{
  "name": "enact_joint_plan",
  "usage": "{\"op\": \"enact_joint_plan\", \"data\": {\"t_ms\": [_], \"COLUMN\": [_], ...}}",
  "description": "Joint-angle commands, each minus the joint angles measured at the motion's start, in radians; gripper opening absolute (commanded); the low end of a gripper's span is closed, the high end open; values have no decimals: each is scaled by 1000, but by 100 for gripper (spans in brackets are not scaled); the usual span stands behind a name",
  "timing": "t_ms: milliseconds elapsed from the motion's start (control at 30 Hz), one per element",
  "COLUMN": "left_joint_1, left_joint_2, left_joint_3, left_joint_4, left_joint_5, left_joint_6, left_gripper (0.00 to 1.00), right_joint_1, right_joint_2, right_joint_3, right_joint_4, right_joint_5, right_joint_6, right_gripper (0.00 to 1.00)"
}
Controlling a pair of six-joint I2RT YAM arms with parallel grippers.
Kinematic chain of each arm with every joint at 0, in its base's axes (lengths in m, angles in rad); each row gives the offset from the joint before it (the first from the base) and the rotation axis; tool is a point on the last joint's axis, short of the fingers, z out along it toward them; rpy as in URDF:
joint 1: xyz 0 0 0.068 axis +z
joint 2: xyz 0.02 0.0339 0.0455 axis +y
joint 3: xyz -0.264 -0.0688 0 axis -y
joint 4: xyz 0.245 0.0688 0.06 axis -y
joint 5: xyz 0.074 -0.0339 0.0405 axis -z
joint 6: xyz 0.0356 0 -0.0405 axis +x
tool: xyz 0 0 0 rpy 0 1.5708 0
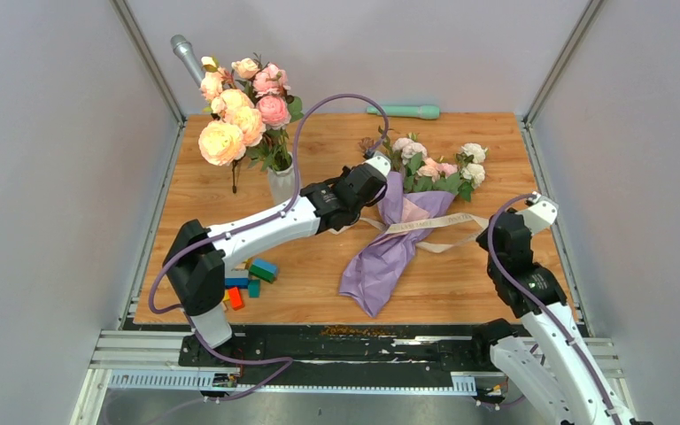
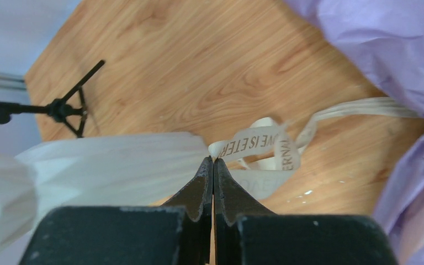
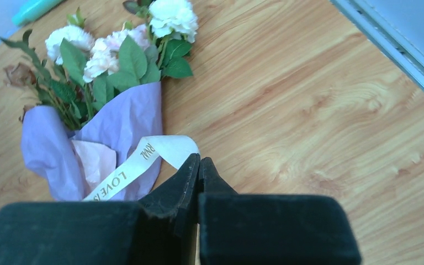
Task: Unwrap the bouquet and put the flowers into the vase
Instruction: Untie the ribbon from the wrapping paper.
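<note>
vase (image 1: 281, 183) back-left on bench (image 1: 478, 292), already filled | left claw (image 2: 213, 165) closed at ribbon (image 2: 256, 144) (pinch unclear) | bouquet (image 1: 390, 257) mid-bench, roses (image 1: 414, 150) wrapped, ribbon round it | right claw (image 3: 199, 164) closed at ribbon tail | unwrapping barely begun

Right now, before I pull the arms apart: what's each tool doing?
Left tool: closed, pinching the ribbon, it seems.
Right tool: closed on the ribbon's other end.

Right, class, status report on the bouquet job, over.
Left claw shut, right claw shut, tips at ribbon. Bouquet lying wrapped. Vase already holds peach blooms.
</note>
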Motion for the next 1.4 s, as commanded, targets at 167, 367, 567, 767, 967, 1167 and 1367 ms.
{"op": "enact_joint_plan", "data": {"t_ms": [167, 367, 567, 767, 967, 1167, 1367], "left_joint_1": [17, 17, 10, -26, -47, -49, -49], "left_joint_2": [-11, -11, -25, -37, -39, -98, -122], "left_joint_3": [13, 0, -3, 18, 98, 88, 54], "left_joint_4": [-64, -76, -81, -52, -70, -46, -80], "left_joint_5": [-169, -107, 23, 131, 289, 463, 583], "left_joint_6": [-9, -27, -20, 14, 7, -8, -25], "left_gripper": [0, 8, 45, 74, 85, 92, 94], "right_joint_1": [-4, -4, -4, -4, -4, -4, -4], "right_joint_2": [-153, -204, -179, -153, -135, -137, -77], "right_joint_3": [-26, -84, -100, -109, -158, -200, -233], "right_joint_4": [-135, -134, -121, -34, 85, 230, 294], "right_joint_5": [212, 200, 166, 77, -57, -315, -563], "right_joint_6": [189, 230, 232, 118, 0, -89, -74], "right_gripper": [2, 41, 78, 87, 89, 92, 93]}}
